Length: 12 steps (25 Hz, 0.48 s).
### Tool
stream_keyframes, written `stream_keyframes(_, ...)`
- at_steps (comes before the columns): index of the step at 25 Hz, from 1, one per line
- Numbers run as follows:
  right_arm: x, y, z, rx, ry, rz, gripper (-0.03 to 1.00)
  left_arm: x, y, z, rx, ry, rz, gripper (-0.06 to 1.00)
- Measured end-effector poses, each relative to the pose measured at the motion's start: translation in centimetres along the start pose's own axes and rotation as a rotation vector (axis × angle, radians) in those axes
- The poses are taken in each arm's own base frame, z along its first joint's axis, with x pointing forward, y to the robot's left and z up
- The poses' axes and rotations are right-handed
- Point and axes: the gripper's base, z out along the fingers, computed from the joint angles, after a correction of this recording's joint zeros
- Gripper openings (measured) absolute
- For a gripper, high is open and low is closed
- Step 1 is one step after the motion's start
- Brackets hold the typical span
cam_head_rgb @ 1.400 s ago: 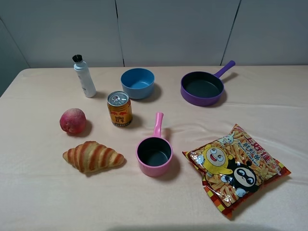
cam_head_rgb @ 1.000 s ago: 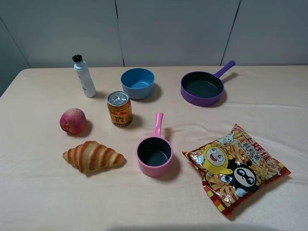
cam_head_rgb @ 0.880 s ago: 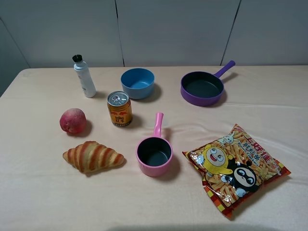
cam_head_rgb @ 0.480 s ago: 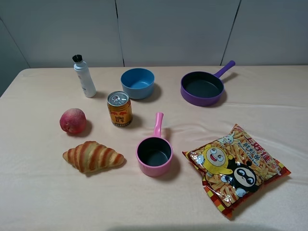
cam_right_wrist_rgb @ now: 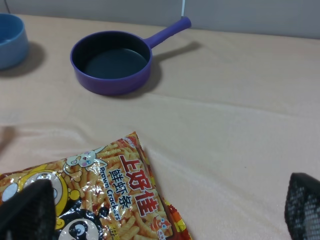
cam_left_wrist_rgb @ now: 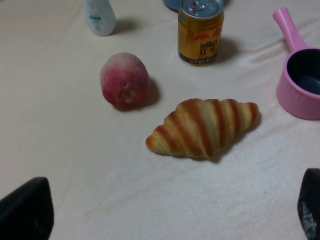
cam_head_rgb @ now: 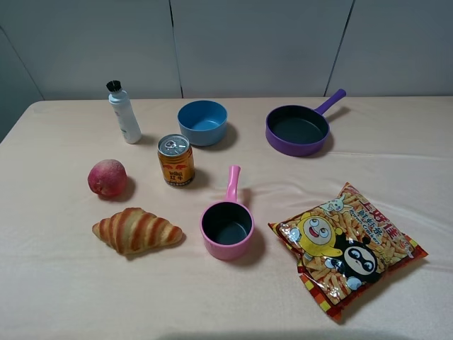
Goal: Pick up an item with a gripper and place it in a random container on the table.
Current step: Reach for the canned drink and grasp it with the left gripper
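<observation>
The gold-yellow can point(cam_head_rgb: 175, 160) stands upright on the beige table point(cam_head_rgb: 64, 283), left of centre, and also shows in the left wrist view point(cam_left_wrist_rgb: 200, 32). The pink saucepan point(cam_head_rgb: 226, 228) sits in front of and right of the can, its handle pointing back; its edge shows in the left wrist view point(cam_left_wrist_rgb: 299, 85). Neither arm shows in the exterior high view. My left gripper point(cam_left_wrist_rgb: 167, 220) is open and empty, well above the table in front of the croissant. My right gripper point(cam_right_wrist_rgb: 165, 212) is open and empty in front of the snack bag.
A croissant point(cam_head_rgb: 136, 230) and a peach point(cam_head_rgb: 107, 177) lie left of the saucepan. A white bottle point(cam_head_rgb: 124, 113), a blue bowl point(cam_head_rgb: 202, 122) and a purple frying pan point(cam_head_rgb: 299, 129) stand along the back. A snack bag point(cam_head_rgb: 343, 248) lies at the front right.
</observation>
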Motion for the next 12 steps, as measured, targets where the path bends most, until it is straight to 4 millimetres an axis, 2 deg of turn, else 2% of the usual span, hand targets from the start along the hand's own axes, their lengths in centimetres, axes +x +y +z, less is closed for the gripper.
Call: stream_keyframes(12, 0.0, 0.0, 0.0, 0.0, 0.0, 0.0, 0.69, 0.0, 0.0, 0.0, 0.0, 0.0, 0.0, 0.99)
